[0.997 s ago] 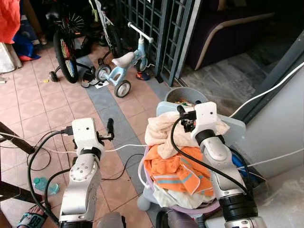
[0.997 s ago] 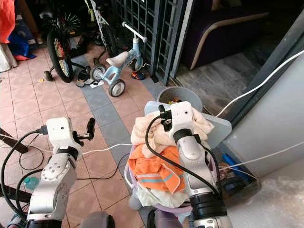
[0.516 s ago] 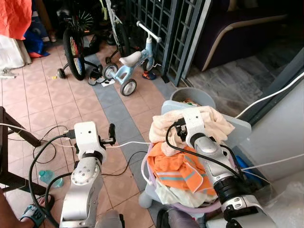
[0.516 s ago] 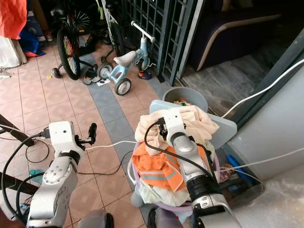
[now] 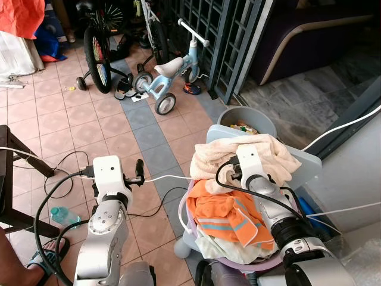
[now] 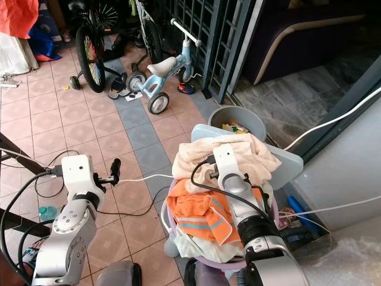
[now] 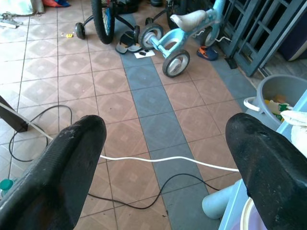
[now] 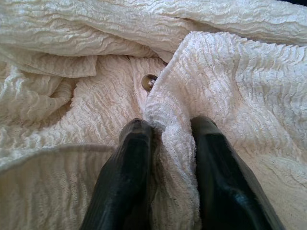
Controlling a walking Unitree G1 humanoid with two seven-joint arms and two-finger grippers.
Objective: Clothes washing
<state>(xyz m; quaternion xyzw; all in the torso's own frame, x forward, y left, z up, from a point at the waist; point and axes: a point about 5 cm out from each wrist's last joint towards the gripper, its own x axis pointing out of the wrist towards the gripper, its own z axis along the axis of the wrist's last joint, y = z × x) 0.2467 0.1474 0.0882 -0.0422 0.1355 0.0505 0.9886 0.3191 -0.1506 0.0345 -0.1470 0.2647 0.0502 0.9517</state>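
Right wrist view: right gripper (image 8: 175,143) pinches 1 cream garment (image 8: 230,86); left gripper (image 7: 163,158) gapes wide.

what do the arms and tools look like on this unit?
Both arms are silver metal tubes with round joints. The left arm and the right arm each end in a white boxy wrist block, with a black cable looping along it. A black ribbed collar rings the right forearm. Each tool has two long black fingers, matte and rounded at the tips.
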